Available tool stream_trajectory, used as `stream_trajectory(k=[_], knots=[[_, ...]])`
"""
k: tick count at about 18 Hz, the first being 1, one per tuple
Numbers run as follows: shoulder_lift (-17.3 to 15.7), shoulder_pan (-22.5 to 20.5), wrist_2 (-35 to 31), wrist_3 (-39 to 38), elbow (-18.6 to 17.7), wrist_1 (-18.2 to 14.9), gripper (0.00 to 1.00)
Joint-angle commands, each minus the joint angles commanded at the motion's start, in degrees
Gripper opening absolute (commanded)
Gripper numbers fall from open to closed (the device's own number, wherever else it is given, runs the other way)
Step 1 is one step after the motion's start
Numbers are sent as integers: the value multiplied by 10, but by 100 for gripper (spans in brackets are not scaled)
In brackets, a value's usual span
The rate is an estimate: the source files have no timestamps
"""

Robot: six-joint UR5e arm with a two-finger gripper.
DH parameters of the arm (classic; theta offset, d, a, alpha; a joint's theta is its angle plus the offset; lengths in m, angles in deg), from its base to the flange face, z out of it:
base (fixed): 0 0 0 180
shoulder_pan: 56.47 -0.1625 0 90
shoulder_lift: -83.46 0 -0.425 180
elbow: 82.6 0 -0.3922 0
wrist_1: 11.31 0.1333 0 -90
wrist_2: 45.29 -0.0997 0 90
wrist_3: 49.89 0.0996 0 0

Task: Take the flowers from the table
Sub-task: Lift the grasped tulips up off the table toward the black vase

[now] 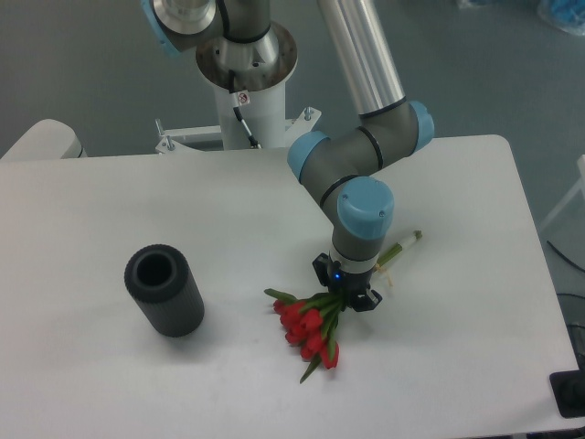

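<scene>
Right of the table's middle, the flowers (310,326) lie with their long axis on a diagonal: the red heads and green leaves point toward the lower left, nearer the front edge, and the bound stems run up and to the right, ending in a pale green tip near the arm's far side. One leaf juts out to the left of the bunch and another trails below the lowest red head. The stems pass beneath the gripper (346,294), so the middle of the bunch is hidden there. The gripper points straight down over that stretch, its dark fingers drawn in close on either side of the stems and clamped on the flowers, with a small blue light showing on its body. From this view it is not clear whether the heads touch the table (110,393) or hang just above it.

Above the gripper rises the arm (366,155), grey with blue joint caps, bending back to a white base at the far edge. Well apart to the left stands a dark ribbed vase (164,291), upright, its open mouth facing up.
</scene>
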Motion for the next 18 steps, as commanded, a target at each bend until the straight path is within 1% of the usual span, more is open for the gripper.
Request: stream_trajectory(k=[5, 8, 13, 16, 18], knots=[[-21, 13, 17, -1, 22, -3, 18], [-40, 17, 80, -7, 35, -4, 18], [-92, 14, 201, -15, 36, -4, 18], [-112, 15, 254, -68, 40, -4, 18], [-114, 16, 293, -97, 54, -4, 18]])
